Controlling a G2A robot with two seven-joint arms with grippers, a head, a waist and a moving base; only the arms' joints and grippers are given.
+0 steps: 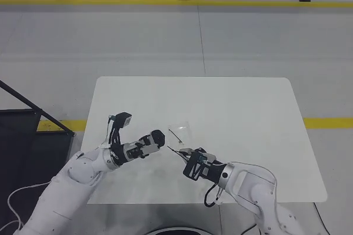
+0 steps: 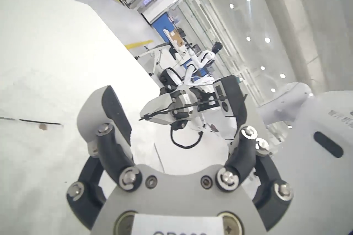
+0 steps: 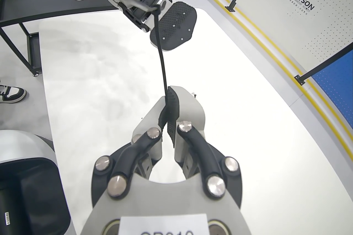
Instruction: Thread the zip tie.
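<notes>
A black zip tie (image 1: 177, 151) hangs above the white table (image 1: 253, 117) near its front middle. My right gripper (image 3: 168, 101) is shut on one end of the strap (image 3: 162, 59). From there the strap rises to a bend by the left gripper's ribbed pad (image 3: 176, 24), and another length runs back past the camera. My left gripper (image 2: 171, 101) stands open, just left of the tie in the top view (image 1: 159, 138). Between its fingers I see the right gripper (image 2: 162, 109) farther off, holding the strap (image 2: 179, 108) level. Whether the tie touches a left finger is unclear.
A black flat top on a dark frame (image 1: 12, 141) stands off the table's left edge. Yellow floor tape (image 1: 335, 122) runs behind the table. The table's far edge and right side are bare.
</notes>
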